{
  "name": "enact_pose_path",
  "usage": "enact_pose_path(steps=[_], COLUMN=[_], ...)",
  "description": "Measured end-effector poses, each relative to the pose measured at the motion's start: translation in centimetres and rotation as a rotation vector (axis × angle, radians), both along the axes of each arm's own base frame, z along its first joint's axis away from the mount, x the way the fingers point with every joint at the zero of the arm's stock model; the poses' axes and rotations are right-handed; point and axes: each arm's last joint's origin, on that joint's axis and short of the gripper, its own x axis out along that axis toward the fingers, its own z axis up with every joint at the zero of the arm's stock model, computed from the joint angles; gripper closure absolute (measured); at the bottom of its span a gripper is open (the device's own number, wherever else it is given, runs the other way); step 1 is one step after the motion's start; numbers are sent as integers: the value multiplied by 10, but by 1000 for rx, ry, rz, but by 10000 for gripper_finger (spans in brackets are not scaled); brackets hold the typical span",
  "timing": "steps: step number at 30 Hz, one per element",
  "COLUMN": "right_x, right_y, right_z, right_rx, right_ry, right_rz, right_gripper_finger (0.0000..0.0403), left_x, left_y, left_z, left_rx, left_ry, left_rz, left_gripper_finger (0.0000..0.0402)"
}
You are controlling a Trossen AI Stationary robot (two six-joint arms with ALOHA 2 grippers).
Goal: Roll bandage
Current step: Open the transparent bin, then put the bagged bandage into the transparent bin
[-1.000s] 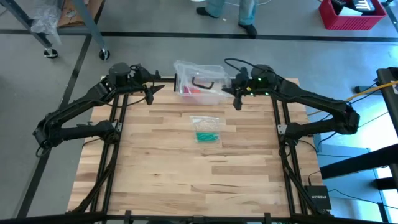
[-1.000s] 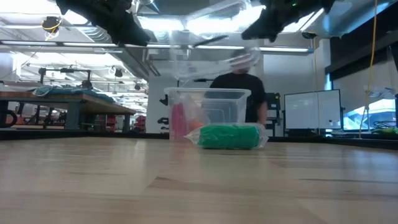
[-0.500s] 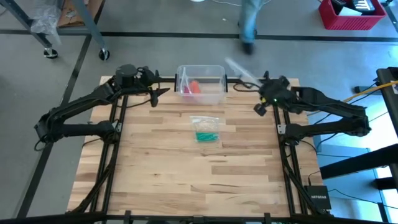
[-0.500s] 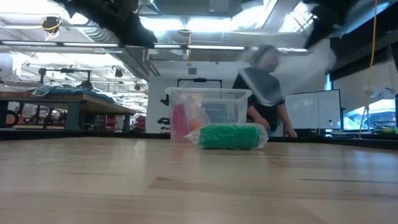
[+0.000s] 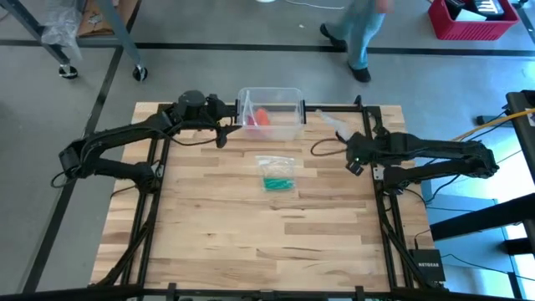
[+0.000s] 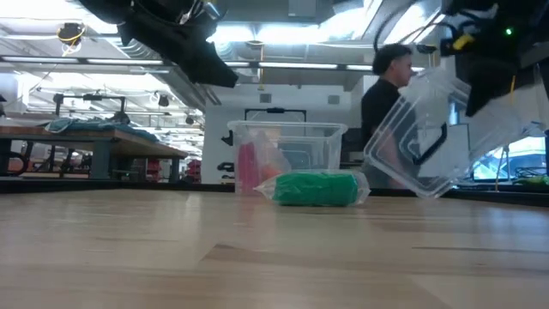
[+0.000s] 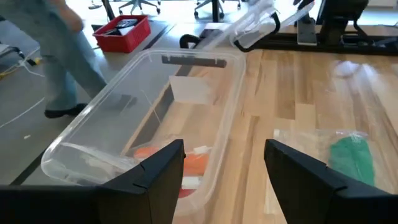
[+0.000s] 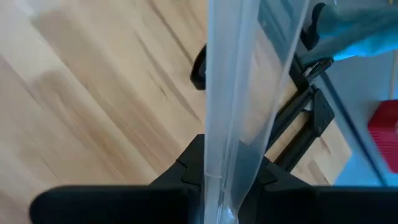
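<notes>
High view: bandage (image 5: 277,181) between both hands.

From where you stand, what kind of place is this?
Probably a robotics lab or workshop. A wooden table carries two dark robot arms, other workbenches stand under strip lights, a monitor sits behind, and a person walks the taped concrete floor.

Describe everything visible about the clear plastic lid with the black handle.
The clear plastic lid with a black handle is off its box, pinched by one edge in the right hand. It hangs tilted in the air above the table's right side, transparent and rectangular with a raised rim, touching nothing else.
</notes>
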Motion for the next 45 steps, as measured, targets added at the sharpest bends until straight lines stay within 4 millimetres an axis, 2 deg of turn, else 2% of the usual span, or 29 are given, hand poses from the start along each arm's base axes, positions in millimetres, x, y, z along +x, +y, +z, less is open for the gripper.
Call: enact_pose_path(steps=[6,12,21,26,30,35,40,45], right_x=[-4,5,9,9,8,10,29,54], right_y=[8,10,11,14,17,19,19,17], right_z=[-29,-24,-26,-27,-26,-6,5,-4], right_rx=[27,132,201,280,395,476,464,363], right_ry=[74,-31,-40,-42,-33,-92,-296,-487], right_rz=[22,51,37,53,72,67,158,364], right_gripper_finger=[341,277,180,145,132,131,132,133], left_x=[1,4,8,7,7,7,10,14], left_y=[1,-2,-10,-11,-11,-11,-14,-23], left_z=[1,3,1,-2,-1,-2,-3,-3], left_rx=[13,21,-2,-6,-9,-24,-34,-51], left_ry=[-12,-42,-17,6,4,8,8,5], left_rz=[-1,-12,-46,-51,-50,-45,-57,-86], left_gripper_finger=[188,188,188,188,188,188,188,188])
